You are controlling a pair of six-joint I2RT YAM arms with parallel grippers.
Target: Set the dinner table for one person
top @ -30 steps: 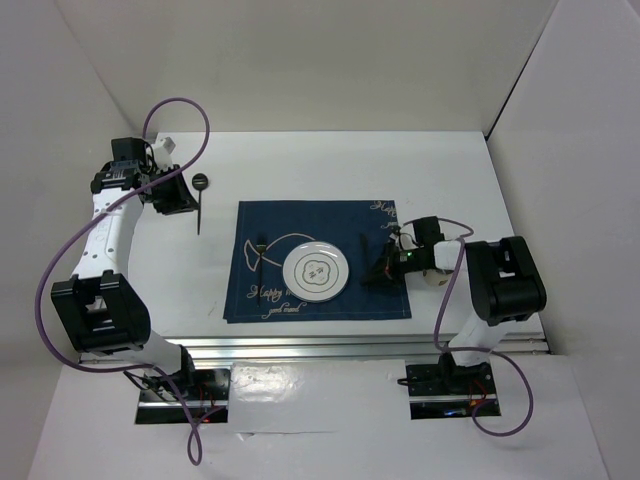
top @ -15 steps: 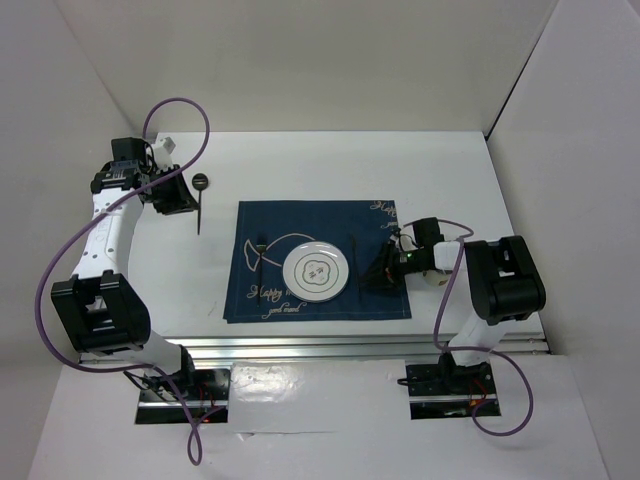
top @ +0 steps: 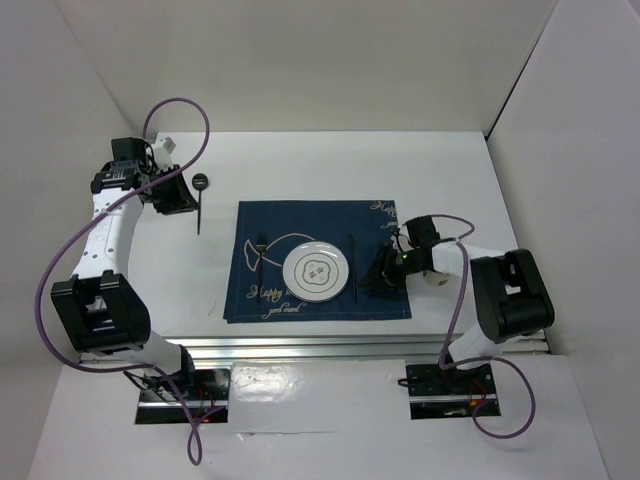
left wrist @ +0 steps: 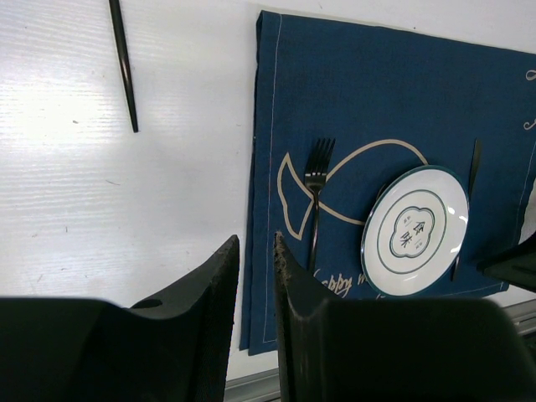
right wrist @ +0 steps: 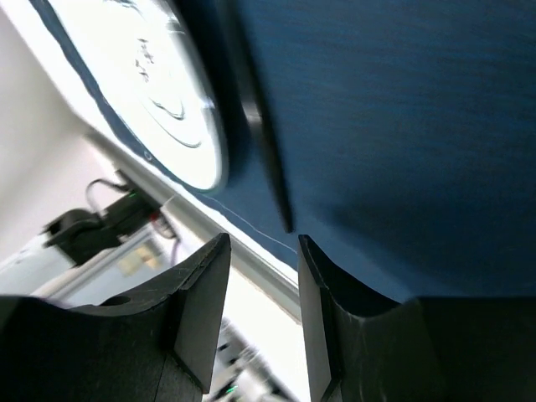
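Observation:
The white dinner table point(top: 300, 165) carries a navy placemat point(top: 300, 225) with a white plate point(top: 316, 271) on it. A fork point(top: 260, 250) lies left of the plate and a dark knife point(top: 351, 268) lies right of it. In the right wrist view the knife point(right wrist: 264, 159) lies flat on the placemat point(right wrist: 402, 126) beside the plate point(right wrist: 159, 92). My right gripper point(right wrist: 261, 243) is open and empty just behind the knife's end. A dark spoon point(top: 200, 200) lies on the bare table left of the placemat. My left gripper point(left wrist: 257, 243) is slightly open and empty, held above the table near the spoon's handle point(left wrist: 124, 67).
A white round object point(top: 437, 277) sits by the right arm at the placemat's right edge. The aluminium rail point(top: 350, 345) runs along the table's near edge. White walls enclose the table at the back and sides.
The knife has moved left to lie close beside the plate. My right gripper has let go of it and drawn back slightly. The left arm has not moved.

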